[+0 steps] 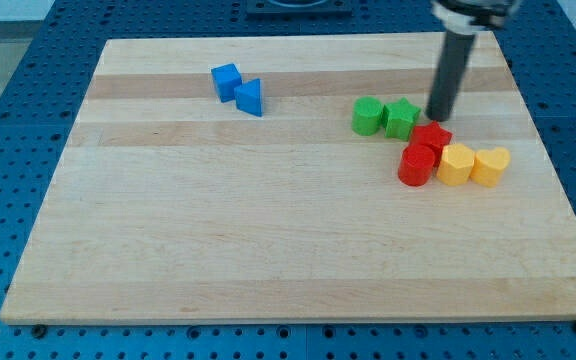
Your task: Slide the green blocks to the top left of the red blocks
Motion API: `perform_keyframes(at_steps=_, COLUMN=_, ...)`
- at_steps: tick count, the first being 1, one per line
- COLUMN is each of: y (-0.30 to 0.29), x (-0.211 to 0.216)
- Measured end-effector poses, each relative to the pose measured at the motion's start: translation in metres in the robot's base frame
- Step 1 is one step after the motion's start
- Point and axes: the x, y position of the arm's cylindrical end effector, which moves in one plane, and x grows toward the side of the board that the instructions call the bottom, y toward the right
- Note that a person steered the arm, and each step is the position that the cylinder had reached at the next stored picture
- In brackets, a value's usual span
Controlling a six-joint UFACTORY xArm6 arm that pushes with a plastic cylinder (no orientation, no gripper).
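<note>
Wooden board point(268, 250): my tip point(436, 119) (rod upright) beside green star point(402, 118)

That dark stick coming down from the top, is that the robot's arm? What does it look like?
It is the end of the arm: a straight, smooth, dark grey-black rod, round like a thick marker. My tip is its blunt lower end. At the view's top the rod joins a wider fitting with a pale band, mostly cut off. No cables, markings or pincer are visible.

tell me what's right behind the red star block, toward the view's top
My tip stands just behind the red star block, with the green star block beside it at the view's left. The rod hides the wooden board behind it.
</note>
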Motion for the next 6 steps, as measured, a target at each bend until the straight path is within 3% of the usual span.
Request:
perform_keyframes(at_steps=1, y=-0.015, x=0.028)
perform_keyframes(at_steps=3, y=-0.147, x=0.032)
perform_keyframes(at_steps=5, y=-0.156, x=0.032)
perform_keyframes(at_steps=6, y=-0.11, x=0.032)
